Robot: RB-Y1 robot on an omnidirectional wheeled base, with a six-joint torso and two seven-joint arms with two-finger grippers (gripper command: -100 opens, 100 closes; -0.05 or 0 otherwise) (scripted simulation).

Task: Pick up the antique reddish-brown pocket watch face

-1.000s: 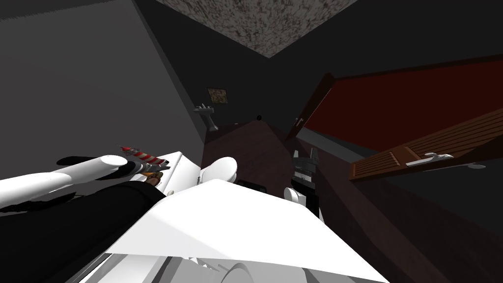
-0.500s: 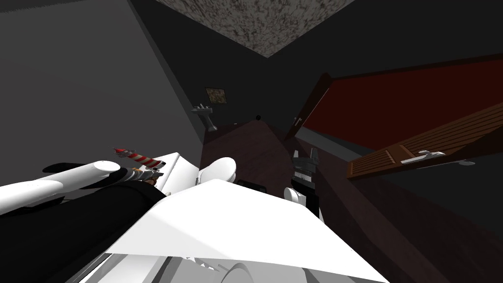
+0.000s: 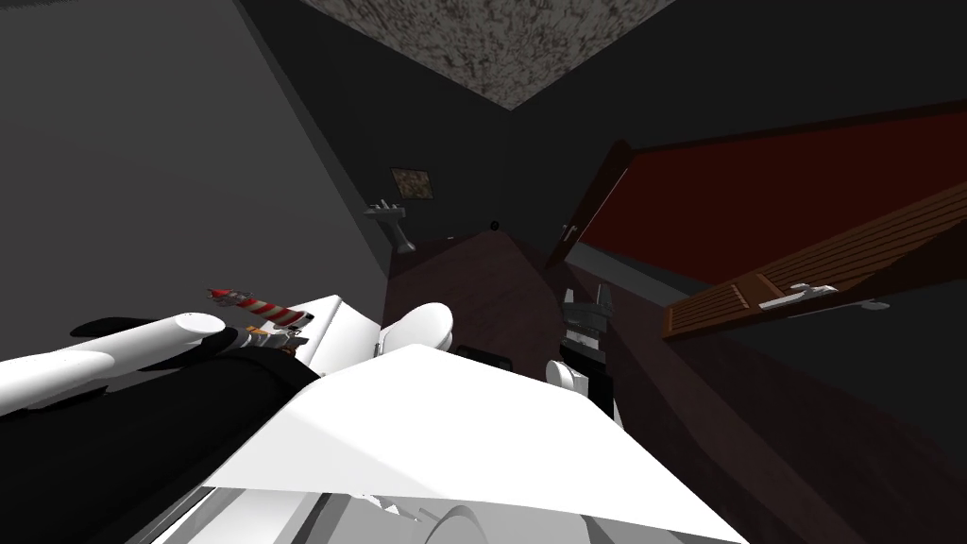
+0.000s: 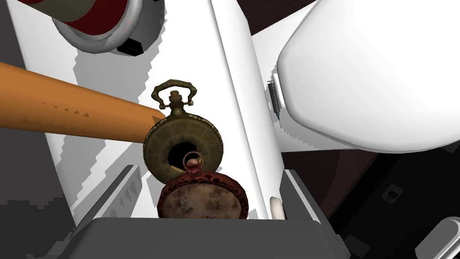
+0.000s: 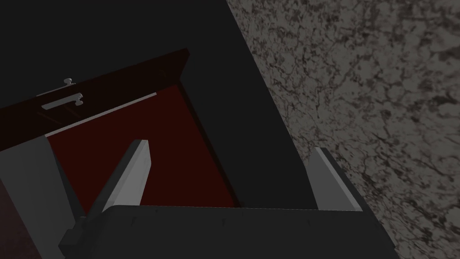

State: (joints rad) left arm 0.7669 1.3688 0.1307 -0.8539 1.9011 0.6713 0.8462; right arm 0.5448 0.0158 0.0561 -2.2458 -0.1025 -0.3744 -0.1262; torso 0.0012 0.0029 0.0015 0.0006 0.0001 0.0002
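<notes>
Over the last second my head view has swung a little, so the louvred brown door (image 3: pixel 755 302) and the small wall basin (image 3: pixel 387 212) now sit slightly further left in it, and my left forearm (image 3: pixel 113 349) has come lower and further left in that view, above the white tank top (image 3: pixel 330 316) of the toilet. The left end effector (image 4: pixel 209 171) is wide open, its fingers (image 4: pixel 114 191) standing on either side of the reddish-brown pocket watch face (image 4: pixel 204 202) without touching it. The watch face sits between them, close against the end effector's dark body, which hides its lower rim; its small ring points away from the hand. I cannot tell whether it lies flat on the tank top or leans. Just behind it, overlapped by it in the left wrist view, is a brass-coloured watch case (image 4: pixel 182 144) with a dark round hole in its middle and an ornate bow at its far end. The tapered end of an orange rod (image 4: pixel 67 112) meets that case's side. Beyond the rod stands a red-and-white striped object (image 3: pixel 260 304) on a grey base. Next to the tank is the rounded white toilet lid (image 4: pixel 373 76). The right end effector (image 5: pixel 229 180) is held up in front of my right side, well apart from the toilet, fingers spread and holding nothing.
</notes>
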